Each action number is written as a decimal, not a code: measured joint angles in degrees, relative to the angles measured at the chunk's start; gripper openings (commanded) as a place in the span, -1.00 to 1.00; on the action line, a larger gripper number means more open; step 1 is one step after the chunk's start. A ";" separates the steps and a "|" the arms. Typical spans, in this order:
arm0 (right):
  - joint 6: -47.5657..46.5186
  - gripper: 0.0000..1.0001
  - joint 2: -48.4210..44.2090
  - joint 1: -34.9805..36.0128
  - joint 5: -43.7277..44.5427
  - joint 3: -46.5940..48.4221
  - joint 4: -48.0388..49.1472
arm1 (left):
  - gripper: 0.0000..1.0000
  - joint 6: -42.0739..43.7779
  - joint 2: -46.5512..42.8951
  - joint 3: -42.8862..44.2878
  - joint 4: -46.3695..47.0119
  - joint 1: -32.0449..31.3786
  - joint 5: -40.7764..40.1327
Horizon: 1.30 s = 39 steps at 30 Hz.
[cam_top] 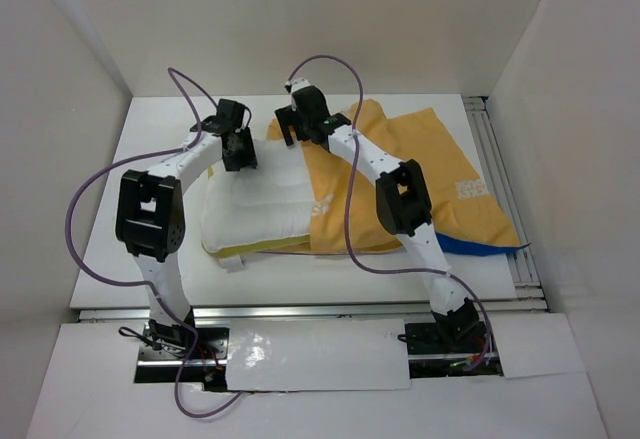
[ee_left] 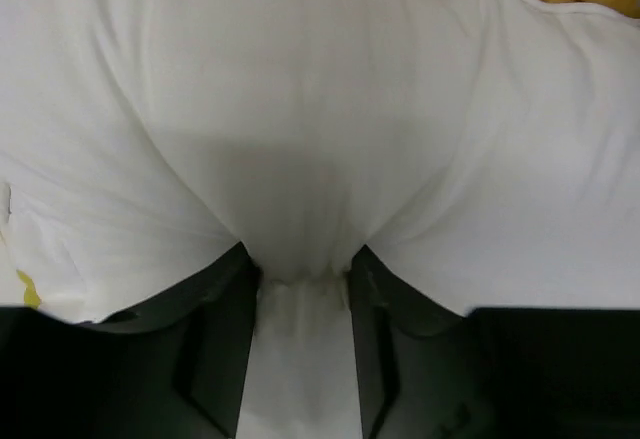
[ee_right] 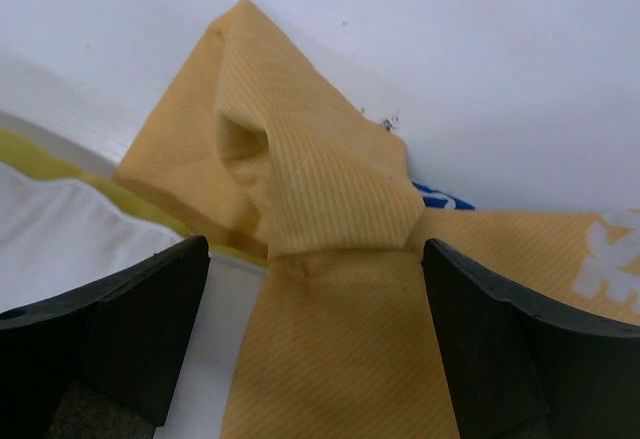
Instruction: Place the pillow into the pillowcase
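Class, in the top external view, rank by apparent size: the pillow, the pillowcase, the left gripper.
1. pillowcase
2. pillow, right end hidden by the pillowcase, so less sure
3. left gripper, clearly smallest

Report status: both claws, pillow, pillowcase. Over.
Left claw closing on pillow fabric. Right claw open, astride bunched pillowcase fold. Pillow mostly outside pillowcase. No obstruction seen.

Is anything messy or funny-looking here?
Yes. The pillowcase is bunched into a crumpled peak at one corner, inside the open right claw. The left claw is closing on a fold of the pillow.
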 measured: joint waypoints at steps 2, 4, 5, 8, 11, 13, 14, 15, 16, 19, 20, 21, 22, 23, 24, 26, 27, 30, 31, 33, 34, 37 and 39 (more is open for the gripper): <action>0.15 0.78 0.59 0.00 0.04 0.04 2.51 | -0.52 0.17 0.00 -0.11 1.51 0.00 1.46; 0.33 0.69 1.66 0.00 -0.17 0.55 5.14 | -0.92 1.03 0.11 -0.17 3.08 0.00 3.30; 0.44 0.64 2.36 0.00 -0.50 0.70 6.47 | -1.00 1.25 0.13 -0.17 3.69 0.00 3.85; 0.92 0.48 5.01 0.00 -0.87 1.46 9.86 | -1.00 1.33 0.55 -0.17 5.14 0.11 4.70; 1.79 -0.25 7.13 0.04 -0.17 1.70 11.87 | -1.00 1.49 0.66 -0.46 6.12 0.37 5.20; 2.01 -0.95 7.37 0.20 0.76 1.68 13.00 | -1.00 1.64 0.61 -1.05 7.28 0.44 5.38; 1.81 -1.00 7.37 0.28 1.46 1.68 13.86 | -1.00 1.86 0.33 -1.62 8.13 0.44 5.57; 2.10 -1.00 7.34 0.44 2.25 1.68 15.26 | -1.00 2.45 -0.24 -2.71 9.33 0.46 5.84; 2.25 -1.00 7.32 0.48 2.67 1.68 16.28 | -1.00 2.67 -1.07 -3.80 10.27 0.48 6.01; 2.21 -1.00 7.21 0.55 2.89 1.68 17.38 | -1.00 3.13 -4.59 -7.76 13.11 0.57 6.56; 2.21 -1.00 7.04 0.57 2.51 1.66 17.35 | -1.00 3.37 -5.84 -8.96 13.92 0.59 6.69; 2.21 -1.00 6.69 0.61 1.92 1.44 17.38 | -1.00 3.96 -7.41 -10.38 14.67 0.57 6.71; 2.23 -1.00 5.95 0.68 1.20 1.05 17.31 | -1.00 4.13 -9.05 -11.65 14.95 0.44 6.69; 2.23 -1.00 4.94 0.83 0.42 0.35 17.25 | -1.00 4.22 -10.78 -12.90 15.08 0.31 6.67; 2.21 -1.00 3.48 1.05 -0.74 -0.37 17.05 | -1.00 4.26 -13.03 -14.23 15.02 0.02 6.51; 2.16 -1.00 0.15 1.68 -2.58 -1.42 16.59 | -1.00 4.39 -17.03 -15.80 14.73 -0.87 6.05; 2.10 -1.00 -1.90 2.10 -3.30 -2.25 16.28 | -1.00 4.44 -19.10 -16.48 14.71 -1.49 5.66; 1.68 -1.00 -9.18 3.93 -5.18 -4.17 15.74 | -1.00 4.74 -25.64 -17.53 14.64 -4.09 3.82; 1.53 -1.00 -11.67 4.61 -5.60 -4.70 15.52 | -1.00 4.81 -27.80 -17.64 14.67 -5.09 3.10; 1.36 -1.00 -15.67 6.01 -6.32 -5.11 15.12 | -1.00 4.55 -31.41 -17.86 15.02 -6.82 1.51; 1.29 -1.00 -17.38 6.75 -6.62 -5.11 15.10 | -1.00 4.31 -33.03 -17.99 15.15 -7.61 0.70; 1.40 -1.00 -20.96 9.03 -7.10 -5.11 15.06 | -1.00 3.34 -36.37 -18.14 15.74 -9.94 -1.60; 1.81 -1.00 -22.08 10.80 -6.95 -5.05 14.97 | -1.00 2.19 -37.00 -18.16 16.50 -11.52 -3.26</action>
